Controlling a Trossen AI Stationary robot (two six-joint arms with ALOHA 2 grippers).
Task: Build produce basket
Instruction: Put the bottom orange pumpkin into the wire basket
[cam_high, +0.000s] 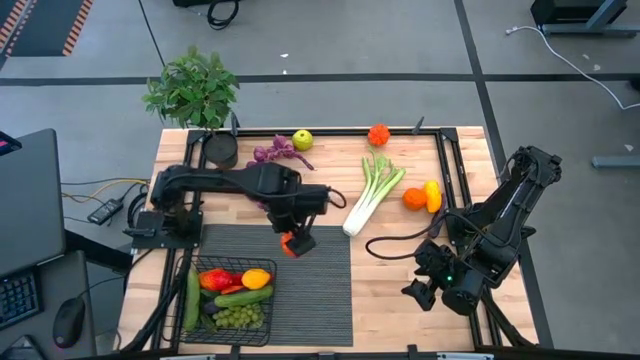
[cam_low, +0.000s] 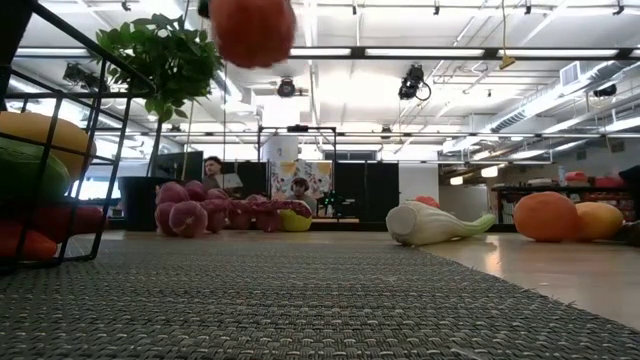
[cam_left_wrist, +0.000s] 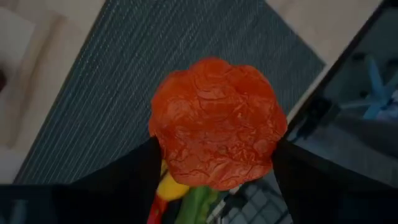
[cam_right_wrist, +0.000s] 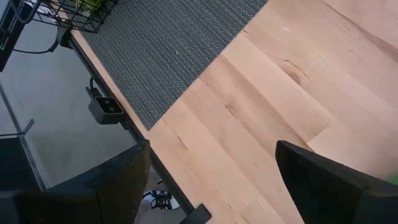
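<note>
My left gripper (cam_high: 297, 241) is shut on a red, wrinkled toy fruit (cam_left_wrist: 214, 118) above the dark ribbed mat (cam_high: 320, 285). The fruit also shows at the top of the low view (cam_low: 252, 28). The black wire basket (cam_high: 262, 335) stands at the near left on the mat's corner and holds cucumbers, green grapes, red peppers and a yellow piece. It lies toward the near left of my left gripper. My right gripper (cam_high: 420, 292) is open and empty over the bare wood at the near right. My left gripper pinches the red fruit between its two fingers, one on each opposite side (cam_left_wrist: 158, 155). The fingers (cam_left_wrist: 140, 174) point down from above. The fruit is lifted well clear of the mat.
On the far half of the table lie purple onions (cam_high: 278, 152), a green apple (cam_high: 302, 140), a red-orange fruit (cam_high: 378, 134), a leek (cam_high: 372, 190), an orange (cam_high: 414, 198) and a lemon (cam_high: 432, 195). A potted plant (cam_high: 192, 90) stands at the far left corner.
</note>
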